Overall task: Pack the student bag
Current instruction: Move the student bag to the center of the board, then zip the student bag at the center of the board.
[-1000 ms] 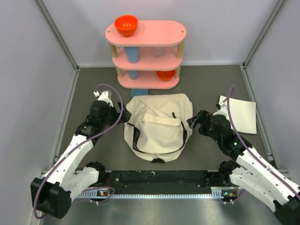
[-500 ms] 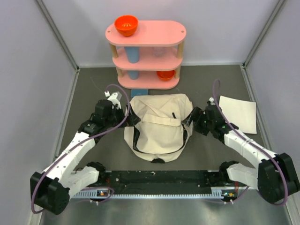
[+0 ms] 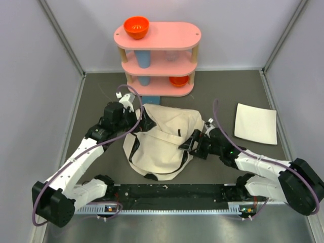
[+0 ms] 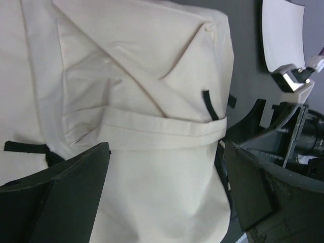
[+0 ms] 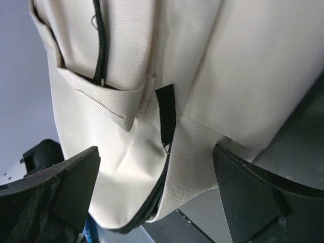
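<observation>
The cream canvas student bag point(image 3: 161, 142) lies bunched on the dark table, flap side up, with black zipper and straps. My left gripper point(image 3: 144, 122) is open at the bag's far left corner. In the left wrist view its jaws point(image 4: 167, 197) straddle the cream fabric point(image 4: 152, 91) without closing. My right gripper point(image 3: 190, 144) is open at the bag's right edge. In the right wrist view its jaws point(image 5: 157, 192) straddle the bag's zipper seam point(image 5: 162, 187), just below a black zipper pull tab point(image 5: 166, 119).
A pink three-tier shelf point(image 3: 188, 36) stands at the back with an orange bowl point(image 3: 136, 26) on top, a blue cup point(image 3: 144, 59) and another orange bowl point(image 3: 178, 80) lower. A flat white sheet point(image 3: 255, 124) lies at the right. A blue item point(image 3: 150, 99) lies behind the bag.
Both grippers have moved inward onto the bag's sides. The bag has shifted left and toward the near edge and has bunched up. The right arm has stretched lower and further left.
</observation>
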Robot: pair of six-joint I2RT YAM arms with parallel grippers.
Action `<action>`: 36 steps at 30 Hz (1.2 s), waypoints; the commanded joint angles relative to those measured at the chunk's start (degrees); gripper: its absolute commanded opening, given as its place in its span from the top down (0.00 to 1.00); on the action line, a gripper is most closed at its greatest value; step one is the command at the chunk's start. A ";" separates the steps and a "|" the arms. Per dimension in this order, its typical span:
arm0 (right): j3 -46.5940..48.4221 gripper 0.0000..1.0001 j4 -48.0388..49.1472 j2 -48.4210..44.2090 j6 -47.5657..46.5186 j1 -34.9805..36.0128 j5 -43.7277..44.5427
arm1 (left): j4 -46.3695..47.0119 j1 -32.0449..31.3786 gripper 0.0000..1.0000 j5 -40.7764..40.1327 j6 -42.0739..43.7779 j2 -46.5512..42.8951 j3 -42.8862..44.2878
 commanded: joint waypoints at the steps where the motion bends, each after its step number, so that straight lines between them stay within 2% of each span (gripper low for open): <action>1: 4.65 0.08 9.29 2.34 3.03 6.43 2.25 | 0.65 -0.29 0.02 -2.11 1.76 -0.21 4.50; 4: 6.94 0.08 13.95 5.59 2.69 8.90 0.24 | -1.10 -0.29 0.02 -4.40 2.20 -1.44 5.56; 7: 8.97 0.08 9.05 3.07 -0.30 9.87 1.28 | -1.90 -0.29 0.02 -6.25 2.90 -2.84 6.08; 9: 9.05 0.07 -0.75 -4.19 -3.45 9.96 9.17 | -2.34 -0.38 0.03 -6.43 3.43 -3.72 6.17; 13: 8.88 0.04 -14.40 -16.71 -8.21 9.61 24.81 | -2.08 -2.65 0.04 -7.48 4.13 -3.99 6.17; 14: 9.58 0.04 -16.87 -18.73 -8.83 9.35 30.50 | -2.08 -5.88 0.04 -8.62 4.83 -3.03 6.87; 16: 10.46 0.04 -23.97 -21.55 -9.09 6.46 34.58 | -2.25 -10.03 0.04 -12.40 5.45 -0.14 7.92; 17: 11.33 0.03 -25.75 -21.56 -9.97 4.53 35.64 | -2.25 -14.14 0.04 -13.19 5.54 1.10 9.24; 19: 12.39 0.02 -30.14 -19.56 -9.80 -4.33 33.65 | -2.25 -17.59 0.05 -14.34 5.10 4.95 10.39; 20: 12.66 0.02 -30.25 -18.58 -10.06 -8.02 27.98 | -1.99 -20.74 0.05 -14.51 4.67 6.28 11.44; 21: 12.57 0.02 -30.25 -17.35 -10.41 -15.54 24.35 | -1.73 -22.34 0.05 -15.39 4.40 7.51 11.97; 22: 12.57 0.02 -30.08 -15.34 -10.85 -18.23 19.10 | -1.46 -25.40 0.06 -15.40 4.40 9.70 13.02; 24: 12.83 0.02 -29.90 -13.57 -12.34 -22.71 15.98 | -0.85 -28.05 0.08 -17.49 4.31 13.13 14.17; 30: 12.40 0.02 -28.76 -12.51 -14.02 -23.09 11.23 | 0.74 -34.64 0.25 -14.45 0.01 22.80 19.34; 36: 9.58 0.02 -28.50 -15.32 -13.23 -23.09 9.91 | 1.27 -36.68 0.31 -12.94 -4.20 28.87 21.64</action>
